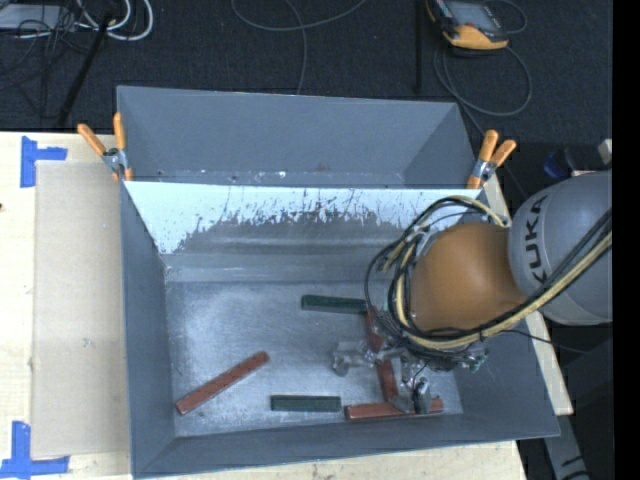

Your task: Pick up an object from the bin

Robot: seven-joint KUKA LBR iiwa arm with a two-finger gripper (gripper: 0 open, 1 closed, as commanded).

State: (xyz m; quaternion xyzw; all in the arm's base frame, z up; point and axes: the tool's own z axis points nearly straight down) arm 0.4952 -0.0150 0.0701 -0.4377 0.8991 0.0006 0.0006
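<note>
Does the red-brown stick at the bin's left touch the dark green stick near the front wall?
Apart. The camera view shows bare bin floor between the red-brown stick and the dark green stick.

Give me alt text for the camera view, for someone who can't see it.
The gripper hangs low near the grey bin's lower right corner, over a reddish-brown bar. A longer reddish-brown bar and two dark green bars lie loose on its floor.

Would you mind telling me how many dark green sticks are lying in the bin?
2. One dark green stick lies by the bottom wall; the other lies mid-floor, ending at the arm, which may hide more.
</note>
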